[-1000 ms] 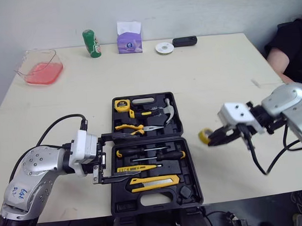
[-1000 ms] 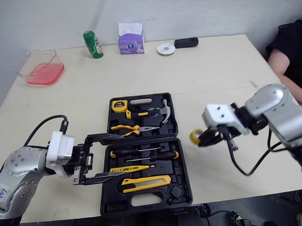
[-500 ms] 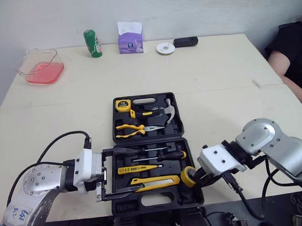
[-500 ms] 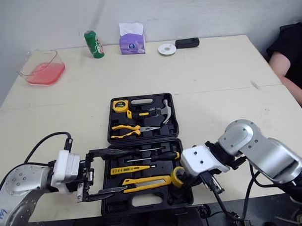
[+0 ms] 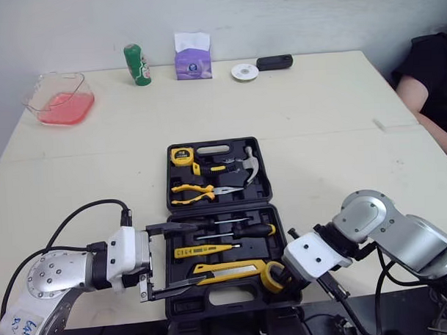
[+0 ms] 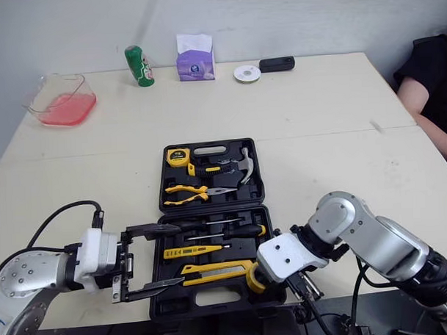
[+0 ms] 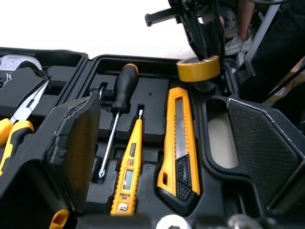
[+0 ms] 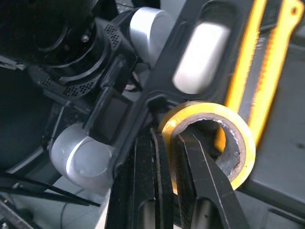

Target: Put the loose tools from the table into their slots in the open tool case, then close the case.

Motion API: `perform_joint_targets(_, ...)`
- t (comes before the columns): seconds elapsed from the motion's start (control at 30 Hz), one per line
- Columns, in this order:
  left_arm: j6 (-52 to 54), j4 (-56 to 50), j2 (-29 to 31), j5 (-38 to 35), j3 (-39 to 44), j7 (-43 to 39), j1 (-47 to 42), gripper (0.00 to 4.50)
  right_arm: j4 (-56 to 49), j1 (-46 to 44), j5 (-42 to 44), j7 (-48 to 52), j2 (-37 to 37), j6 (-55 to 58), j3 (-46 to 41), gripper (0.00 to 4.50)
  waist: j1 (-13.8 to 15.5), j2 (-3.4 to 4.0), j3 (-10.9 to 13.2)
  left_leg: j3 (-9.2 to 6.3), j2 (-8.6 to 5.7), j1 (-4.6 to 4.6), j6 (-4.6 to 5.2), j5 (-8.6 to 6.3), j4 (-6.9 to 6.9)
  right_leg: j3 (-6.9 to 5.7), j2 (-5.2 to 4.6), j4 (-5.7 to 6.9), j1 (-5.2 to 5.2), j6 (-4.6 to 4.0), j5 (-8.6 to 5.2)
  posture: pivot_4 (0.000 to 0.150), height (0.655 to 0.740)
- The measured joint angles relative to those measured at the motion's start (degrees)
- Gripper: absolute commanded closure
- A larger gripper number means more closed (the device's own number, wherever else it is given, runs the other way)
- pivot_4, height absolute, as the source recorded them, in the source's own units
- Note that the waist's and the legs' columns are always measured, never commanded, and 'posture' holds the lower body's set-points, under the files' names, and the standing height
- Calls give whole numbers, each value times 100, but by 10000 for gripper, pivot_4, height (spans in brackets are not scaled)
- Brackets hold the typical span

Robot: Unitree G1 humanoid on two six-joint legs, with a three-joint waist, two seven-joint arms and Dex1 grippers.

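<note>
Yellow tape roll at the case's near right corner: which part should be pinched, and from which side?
Pinch the wall of the tape roll, one finger through the hole and one outside, coming from the right of the tool case. It is an open ring at that corner, so hole and rim are reachable there. The right claw holds it this way.
</note>
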Motion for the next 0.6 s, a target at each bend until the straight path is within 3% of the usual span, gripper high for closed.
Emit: perform_joint_targets(0.6, -31, 154, 15, 61, -29, -71, 86, 0, -48, 69, -317, 113, -66, -12, 143, 44646, -1, -7, -4, 0, 2, 1, 1, -1, 0, -2, -2, 1, 1, -2, -1, 1500, 7400)
